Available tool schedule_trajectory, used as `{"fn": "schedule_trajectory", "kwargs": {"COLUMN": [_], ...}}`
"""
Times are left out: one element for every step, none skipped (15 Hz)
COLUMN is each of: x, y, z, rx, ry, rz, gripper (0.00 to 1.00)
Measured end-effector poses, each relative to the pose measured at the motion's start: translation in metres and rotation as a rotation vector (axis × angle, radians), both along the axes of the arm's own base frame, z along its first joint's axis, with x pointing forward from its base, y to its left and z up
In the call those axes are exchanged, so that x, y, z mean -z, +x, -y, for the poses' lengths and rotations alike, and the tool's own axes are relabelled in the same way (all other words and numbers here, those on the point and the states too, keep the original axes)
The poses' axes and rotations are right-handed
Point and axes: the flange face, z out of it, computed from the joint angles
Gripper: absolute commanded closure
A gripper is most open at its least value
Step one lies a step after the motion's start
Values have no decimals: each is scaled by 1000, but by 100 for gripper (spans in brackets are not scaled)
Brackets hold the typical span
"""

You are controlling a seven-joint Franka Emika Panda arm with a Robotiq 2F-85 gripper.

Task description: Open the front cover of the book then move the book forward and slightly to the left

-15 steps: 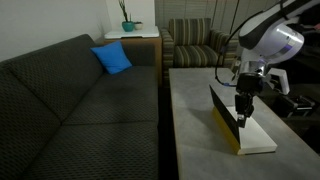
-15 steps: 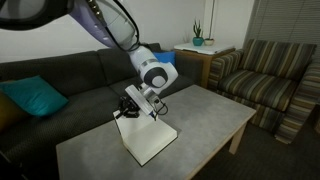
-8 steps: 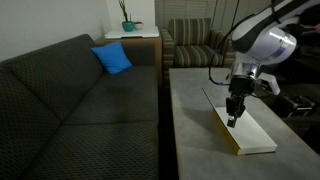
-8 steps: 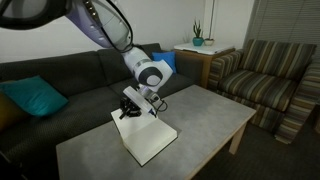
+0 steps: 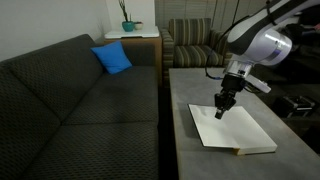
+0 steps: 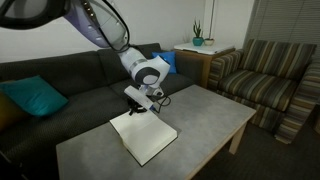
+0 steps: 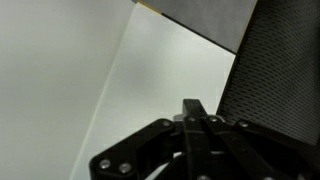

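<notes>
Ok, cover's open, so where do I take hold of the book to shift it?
Probably the page half of the book, at its long outer edge, coming in low from the side away from the sofa. The front cover sticks out raised above the table, a thin board with no lip; the page half looks much thicker. The pincer is shut, so open it first.

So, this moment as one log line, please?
front cover: open flat, white side up | book: on table | gripper: shut, over cover | next: move book
</notes>
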Motion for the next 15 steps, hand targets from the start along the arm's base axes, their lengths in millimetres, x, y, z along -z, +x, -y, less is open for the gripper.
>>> {"fn": "schedule_trajectory", "kwargs": {"x": [0,1,2,2,3,3,3,2,2,2,1,0,0,-1,-1], "y": [1,2,3,5,7,10,13,16,19,21,23,26,27,29,30], "z": [-1,-1,0,2,4,8,13,18,23,28,33,38,42,46,50], "rx": [18,38,55,72,87,100,113,125,135,143,153,163,174,185,195], "ry": [-10,-23,-37,-52,-68,-86,-105,-123,-140,-159,-176,-191,-203,-212,-221], "rz": [5,12,21,34,53,78,105,131,156,179,200,216,231,244,261], "gripper": [100,100,100,100,100,100,100,100,100,100,100,100,100,100,100]}}
